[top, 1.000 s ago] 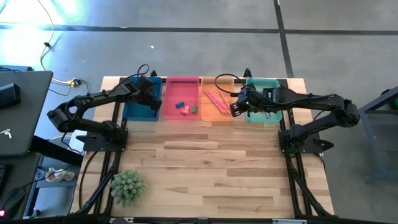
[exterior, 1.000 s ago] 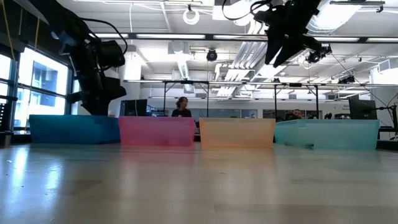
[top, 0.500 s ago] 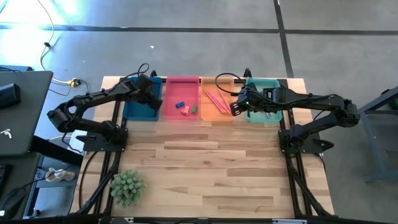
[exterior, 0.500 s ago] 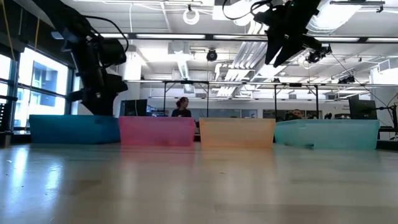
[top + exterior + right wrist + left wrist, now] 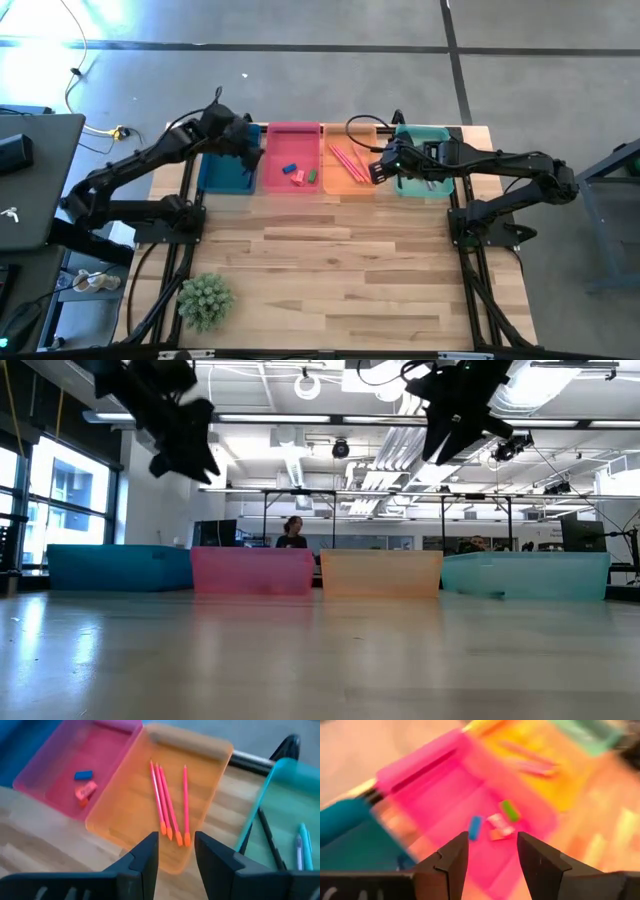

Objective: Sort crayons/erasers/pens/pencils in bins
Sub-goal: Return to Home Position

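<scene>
Erasers (image 5: pixel 496 821) (four, loose) lie in the pink bin (image 5: pixel 445 795), near the left hand (image 5: pixel 492 839), spread apart and empty.

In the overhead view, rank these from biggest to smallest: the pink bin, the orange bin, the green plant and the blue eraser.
1. Tied: the pink bin and the orange bin look alike in size.
2. The green plant, somewhat smaller than either bin.
3. The blue eraser, lying in the pink bin, by far the smallest.

Grey concrete floor (image 5: pixel 330 80) surrounds the wooden table (image 5: pixel 340 260). Windows (image 5: pixel 65 500) stand along one side of the room; strip lights (image 5: pixel 250 418) run overhead.
</scene>
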Tool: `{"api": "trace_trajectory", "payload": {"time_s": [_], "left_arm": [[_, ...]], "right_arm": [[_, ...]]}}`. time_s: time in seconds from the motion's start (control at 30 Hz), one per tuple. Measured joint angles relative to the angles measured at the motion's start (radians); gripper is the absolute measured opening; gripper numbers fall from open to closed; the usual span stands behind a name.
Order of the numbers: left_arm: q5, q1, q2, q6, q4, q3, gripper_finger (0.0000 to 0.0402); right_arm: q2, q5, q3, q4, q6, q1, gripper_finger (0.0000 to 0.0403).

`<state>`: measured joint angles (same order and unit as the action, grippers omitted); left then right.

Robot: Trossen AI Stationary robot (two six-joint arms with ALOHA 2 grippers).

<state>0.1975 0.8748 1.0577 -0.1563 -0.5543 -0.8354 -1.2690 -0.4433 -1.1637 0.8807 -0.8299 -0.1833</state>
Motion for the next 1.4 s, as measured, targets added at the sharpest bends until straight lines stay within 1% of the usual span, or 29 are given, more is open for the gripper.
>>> {"api": "trace_trajectory", "payload": {"time_s": [0.07,0.13,0.4,0.57,0.77,0.87,1.0,1.07,1.17,1.3,1.4], "left_arm": [[0.019,-0.044,-0.051,0.024,0.021,0.009,0.0154],[0.02,-0.098,-0.105,0.022,0.076,0.042,0.0154],[0.022,-0.284,-0.317,-0.135,0.372,0.284,0.0152],[0.022,-0.363,-0.417,-0.184,0.441,0.422,0.014],[0.028,-0.448,-0.546,-0.226,0.512,0.552,0.0116],[0.027,-0.484,-0.614,-0.246,0.561,0.604,0.0103],[0.027,-0.52,-0.699,-0.253,0.575,0.651,0.0084],[0.026,-0.536,-0.739,-0.253,0.574,0.673,0.0073],[0.025,-0.553,-0.791,-0.253,0.579,0.703,0.0051],[0.025,-0.563,-0.849,-0.26,0.585,0.742,0.0012],[0.029,-0.563,-0.879,-0.257,0.578,0.745,0.0004]], "right_arm": [[0.0,-0.023,0.0,-0.026,0.008,0.0,0.0119],[0.0,-0.032,0.0,-0.065,0.048,0.0,0.0119],[0.0,-0.037,0.0,-0.297,0.291,0.0,0.0119],[0.0,-0.03,0.0,-0.401,0.455,0.0,0.0119],[0.0,-0.023,-0.066,-0.359,0.543,-0.013,0.0119],[0.001,-0.023,-0.131,-0.287,0.581,-0.026,0.0119],[0.002,-0.023,-0.219,-0.152,0.596,-0.048,0.0119],[0.01,-0.027,-0.25,-0.115,0.596,-0.06,0.0119],[0.045,-0.027,-0.263,-0.103,0.623,-0.081,0.0119],[0.126,-0.028,-0.263,-0.079,0.627,-0.111,0.0119],[0.19,-0.028,-0.263,-0.063,0.626,-0.119,0.0119]]}}
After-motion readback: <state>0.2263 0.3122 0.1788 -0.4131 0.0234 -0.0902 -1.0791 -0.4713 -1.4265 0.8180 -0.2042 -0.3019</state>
